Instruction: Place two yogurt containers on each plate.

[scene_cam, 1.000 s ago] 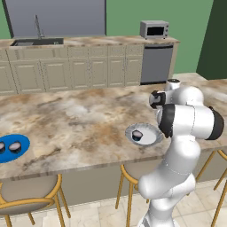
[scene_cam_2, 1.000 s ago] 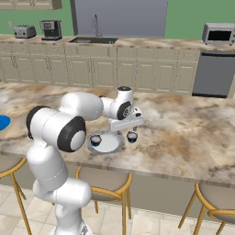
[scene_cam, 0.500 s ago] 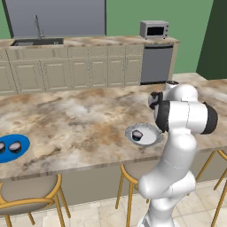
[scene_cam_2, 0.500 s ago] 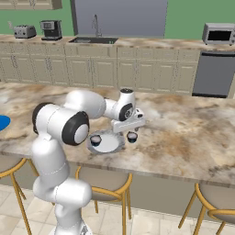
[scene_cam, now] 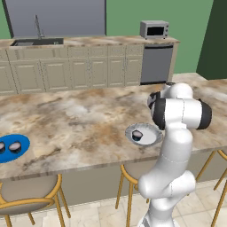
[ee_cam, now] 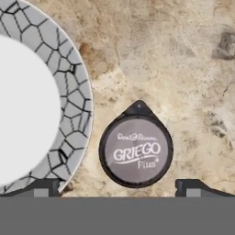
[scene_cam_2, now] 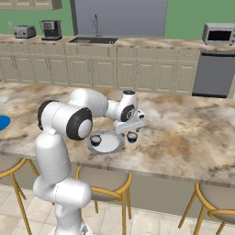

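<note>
On the marbled counter the gripper hovers, fingers spread, over the last loose yogurt container beside the grey-white plate, ready to descend and clamp it.

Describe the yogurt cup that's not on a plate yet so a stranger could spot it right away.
On the marble island, find the grey-white plate near the front edge. The yogurt cup stands on the bare counter beside its rim, under the gripper. Unlike the other cups, it sits on no plate.
</note>
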Robot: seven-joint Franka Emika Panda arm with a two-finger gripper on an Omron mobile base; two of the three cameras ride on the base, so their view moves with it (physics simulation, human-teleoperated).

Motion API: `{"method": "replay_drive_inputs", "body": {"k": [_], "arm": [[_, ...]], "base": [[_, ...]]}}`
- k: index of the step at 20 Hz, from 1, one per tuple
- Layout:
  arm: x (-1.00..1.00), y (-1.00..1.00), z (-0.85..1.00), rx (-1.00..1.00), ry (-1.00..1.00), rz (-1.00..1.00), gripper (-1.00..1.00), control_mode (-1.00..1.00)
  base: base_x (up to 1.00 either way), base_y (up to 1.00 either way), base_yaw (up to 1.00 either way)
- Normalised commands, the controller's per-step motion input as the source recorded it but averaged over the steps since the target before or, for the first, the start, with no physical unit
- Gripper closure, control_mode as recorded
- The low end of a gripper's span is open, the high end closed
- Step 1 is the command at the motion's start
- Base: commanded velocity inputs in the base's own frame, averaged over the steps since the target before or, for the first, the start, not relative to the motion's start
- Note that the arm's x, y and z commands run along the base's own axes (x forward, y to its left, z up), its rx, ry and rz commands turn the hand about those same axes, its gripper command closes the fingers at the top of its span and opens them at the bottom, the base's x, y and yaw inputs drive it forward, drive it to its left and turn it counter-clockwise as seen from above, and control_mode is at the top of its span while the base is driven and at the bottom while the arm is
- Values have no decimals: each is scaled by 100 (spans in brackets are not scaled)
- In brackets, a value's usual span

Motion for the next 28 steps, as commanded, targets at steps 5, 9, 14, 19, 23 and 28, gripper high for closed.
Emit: {"method": "replay_drive_inputs", "body": {"k": [5,9,14,19,23,28], "arm": [[20,-6,-15,0,2,5,-100,-100],[14,-7,-13,0,0,6,-100,-100],[0,-4,-9,0,0,6,-100,-100],[0,0,-16,0,2,3,-100,-100],[0,0,-16,0,1,0,-100,-100],[0,0,-18,0,3,0,-100,-100]], "base": [[0,0,0],[0,0,0],[0,0,0],[0,0,0],[0,0,0],[0,0,0]]}}
